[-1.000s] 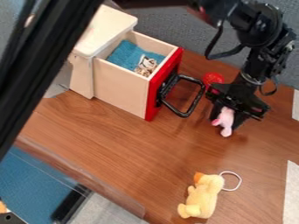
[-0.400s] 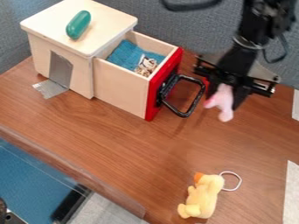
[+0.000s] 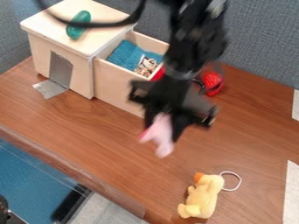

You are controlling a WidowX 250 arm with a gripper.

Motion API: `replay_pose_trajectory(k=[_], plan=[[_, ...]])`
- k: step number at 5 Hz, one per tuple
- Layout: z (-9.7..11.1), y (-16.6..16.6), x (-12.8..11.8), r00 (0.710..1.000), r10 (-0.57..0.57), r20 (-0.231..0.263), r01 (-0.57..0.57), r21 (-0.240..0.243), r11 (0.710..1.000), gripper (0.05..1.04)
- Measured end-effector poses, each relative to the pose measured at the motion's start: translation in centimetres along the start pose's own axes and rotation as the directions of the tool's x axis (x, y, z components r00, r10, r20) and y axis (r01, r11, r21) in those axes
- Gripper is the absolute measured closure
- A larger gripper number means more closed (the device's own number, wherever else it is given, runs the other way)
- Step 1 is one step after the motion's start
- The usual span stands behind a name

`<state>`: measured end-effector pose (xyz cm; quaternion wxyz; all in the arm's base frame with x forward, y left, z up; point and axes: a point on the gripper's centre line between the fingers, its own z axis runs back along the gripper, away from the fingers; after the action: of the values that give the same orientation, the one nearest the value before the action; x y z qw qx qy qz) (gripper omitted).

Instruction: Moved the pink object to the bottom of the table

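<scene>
On the left of the bench [image 3: 88,127] stands a pale wooden box [image 3: 61,65], a green capsule-shaped thing [image 3: 78,25] on its lid. From its right side a drawer [image 3: 119,83] juts out, holding blue cloth [image 3: 127,53] and a small brown-and-white thing [image 3: 146,65]. Next comes the hand [image 3: 166,127], in front of the drawer's outer end, gripping the pink object [image 3: 160,136] between its fingers. The object is pale pink and blurred, with a narrow lobe pointing down and a redder tip at its left. Behind the hand, to the right, sits a bright red thing [image 3: 213,82]. Nearer the front lies a yellow duck toy [image 3: 202,196] with a white loop [image 3: 234,180].
</scene>
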<state>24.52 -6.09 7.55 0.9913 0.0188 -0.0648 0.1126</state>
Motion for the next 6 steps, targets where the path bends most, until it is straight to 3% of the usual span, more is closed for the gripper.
replay_pose_trajectory(k=[2, 3, 4, 5, 6], plan=[[-6.8, 4.5, -1.3, 0.999, 0.0, -0.036, 0.004, 0.103, 0.995, 0.699], [-8.9, 4.7, -1.1, 0.998, -0.031, -0.056, 0.038, 0.129, 0.991, 0.707], [-8.8, 4.3, -1.1, 0.997, -0.04, -0.063, 0.048, 0.132, 0.99, 0.636], [-7.3, 3.8, -1.1, 0.998, -0.035, -0.051, 0.04, 0.11, 0.993, 0.316], [-3.4, 3.2, 0.0, 0.999, -0.029, -0.015, 0.03, 0.052, 0.998, 0.094]])
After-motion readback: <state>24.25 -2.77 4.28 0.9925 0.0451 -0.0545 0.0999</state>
